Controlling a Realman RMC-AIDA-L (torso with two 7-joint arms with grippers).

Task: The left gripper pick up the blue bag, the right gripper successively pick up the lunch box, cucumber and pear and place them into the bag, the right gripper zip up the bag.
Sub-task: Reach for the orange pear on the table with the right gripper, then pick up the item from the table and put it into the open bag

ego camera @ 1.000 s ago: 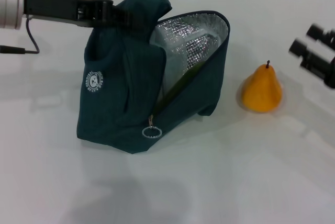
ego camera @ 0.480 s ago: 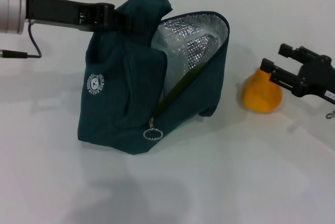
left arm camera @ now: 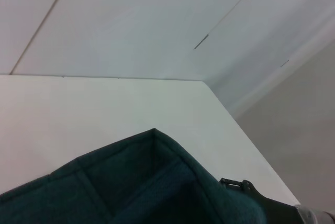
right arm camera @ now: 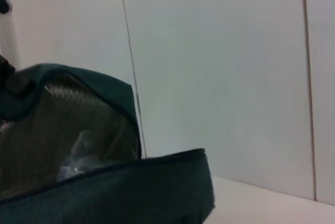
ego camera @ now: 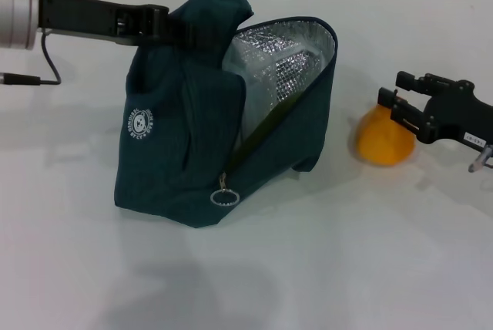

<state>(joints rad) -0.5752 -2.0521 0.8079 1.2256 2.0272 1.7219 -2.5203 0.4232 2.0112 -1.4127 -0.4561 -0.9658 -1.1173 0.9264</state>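
The dark teal fabric bag point(ego camera: 192, 137) stands at the centre of the white table point(ego camera: 323, 268), its foil-lined mouth open toward two o'clock. The black left gripper point(ego camera: 181, 28), at eleven o'clock, pinches the bag's top fabric. At three o'clock, the black right gripper point(ego camera: 393, 100), jaws spread, straddles the orange-yellow pear point(ego camera: 381, 141).

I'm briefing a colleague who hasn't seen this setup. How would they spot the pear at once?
Start at the big blue bag, held up by the left gripper on the white table. Look to the robot's right of its open foil-lined mouth: the pear sits on the table there, with the right gripper at its top. It is the only orange-yellow thing.
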